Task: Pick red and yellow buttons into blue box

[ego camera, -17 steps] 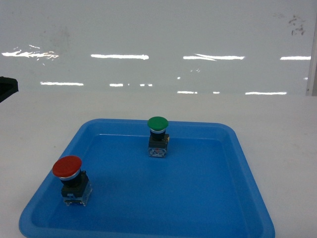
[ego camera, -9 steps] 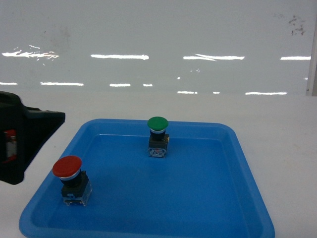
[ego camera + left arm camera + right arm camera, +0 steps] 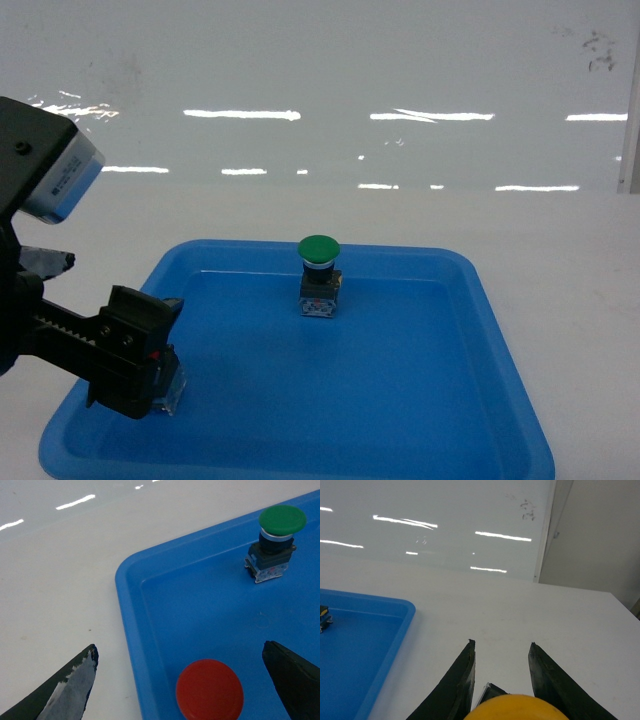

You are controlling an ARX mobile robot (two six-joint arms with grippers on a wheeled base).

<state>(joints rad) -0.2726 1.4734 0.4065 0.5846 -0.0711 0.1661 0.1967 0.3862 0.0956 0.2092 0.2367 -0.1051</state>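
The red button (image 3: 210, 690) stands in the near left corner of a shallow blue tray (image 3: 131, 630). My left gripper (image 3: 179, 648) hangs open above it, with one finger over the white table and the other over the tray floor. In the head view this gripper (image 3: 100, 312) hides the red cap, and only the button's clear base (image 3: 170, 390) shows. My right gripper (image 3: 502, 643) is shut on the yellow button (image 3: 516, 707), holding it above the white table to the right of the tray. The blue box is out of view.
A green-capped button (image 3: 319, 252) stands upright in the far middle of the tray (image 3: 480, 300). The white table (image 3: 560, 260) runs to a glossy white wall behind. In the right wrist view a wall corner (image 3: 545, 540) stands at the table's far right.
My left gripper has come in from the left and down over the red button, now hiding its cap in the head view. The buttons in the tray have not moved.
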